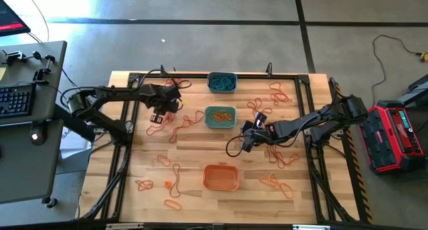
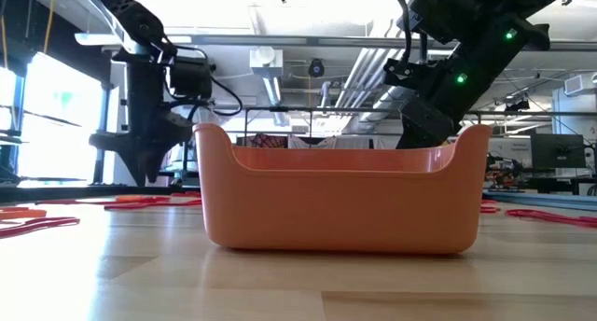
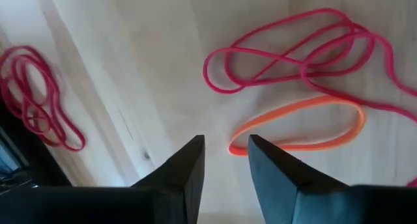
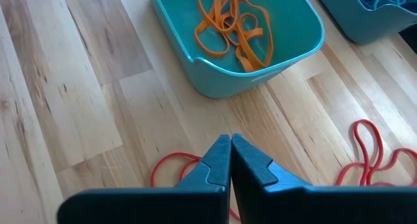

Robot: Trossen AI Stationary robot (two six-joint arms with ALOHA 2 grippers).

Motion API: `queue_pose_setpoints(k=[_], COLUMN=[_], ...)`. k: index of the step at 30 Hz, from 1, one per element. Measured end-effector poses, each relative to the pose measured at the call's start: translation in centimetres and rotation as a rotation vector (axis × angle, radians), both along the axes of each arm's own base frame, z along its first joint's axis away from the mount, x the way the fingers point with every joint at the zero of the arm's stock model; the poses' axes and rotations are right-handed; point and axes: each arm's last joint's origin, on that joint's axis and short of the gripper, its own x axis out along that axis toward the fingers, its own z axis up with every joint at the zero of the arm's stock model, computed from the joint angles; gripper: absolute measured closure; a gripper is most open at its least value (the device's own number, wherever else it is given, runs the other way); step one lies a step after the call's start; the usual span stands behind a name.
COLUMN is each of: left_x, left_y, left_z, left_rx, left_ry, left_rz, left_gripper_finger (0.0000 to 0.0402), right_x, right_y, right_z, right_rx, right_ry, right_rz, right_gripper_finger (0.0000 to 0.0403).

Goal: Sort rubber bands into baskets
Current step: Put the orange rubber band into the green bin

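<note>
In the low view the orange basket (image 2: 340,198) fills the centre of the frame, a smooth, matte plastic tub with rounded corners and a rim that rises at both ends, sitting flat on the pale wooden table (image 2: 280,284). The boards in front of it lie bare to the bottom edge; flat red bands trail along the surface at the far left and far right.

From above, the orange basket sits at lower centre, the teal-green basket (image 1: 220,117) at mid-frame with orange bands (image 4: 231,25) heaped inside, and the grey-blue basket (image 1: 221,82) at upper centre against the table's far edge, holding blue-teal bands. Loose red and orange rubber bands (image 1: 175,178) scatter over the lower left, the right side and the upper right; a black rail frames the table on all sides.

The right gripper (image 1: 245,140) hangs right of centre, between the teal-green and orange baskets. Its wrist view shows the two dark fingers (image 4: 218,162) pressed together with nothing between them, a thin red loop (image 4: 171,168) on the planks just past the tips, and open wood running up to the teal-green tub's wall.

The left gripper (image 1: 158,118) is at upper left, well left of the teal-green basket. Its jaws stand slightly apart and hold nothing; just beyond the tips an orange band (image 3: 300,125) lies flat beside a tangled pink-red loop (image 3: 293,51), with another red coil (image 3: 36,97) at the frame's left edge.
</note>
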Motion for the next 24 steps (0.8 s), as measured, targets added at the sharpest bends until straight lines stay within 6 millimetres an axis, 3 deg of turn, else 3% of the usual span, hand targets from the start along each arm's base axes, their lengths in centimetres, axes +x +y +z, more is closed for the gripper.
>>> queue_pose_setpoints(k=[16,20,24], left_x=[0.2,0.3,0.8], left_y=[0.7,0.7,0.6], left_z=[-2.8,-3.5,-2.8], left_rx=[-0.06,-0.079,-0.078], left_ry=[0.139,0.182,0.184], left_rz=[-0.018,-0.029,-0.029], left_gripper_finger=[0.0316,0.0346,0.0393], right_x=[0.0,0.0,0.0], right_y=[0.0,0.0,0.0], right_z=[0.0,0.0,0.0], right_rx=[-0.001,-0.001,-0.001], right_ry=[0.0,0.0,0.001], right_rz=[0.0,0.0,0.0], right_gripper_finger=[0.0403,0.0403,0.0403])
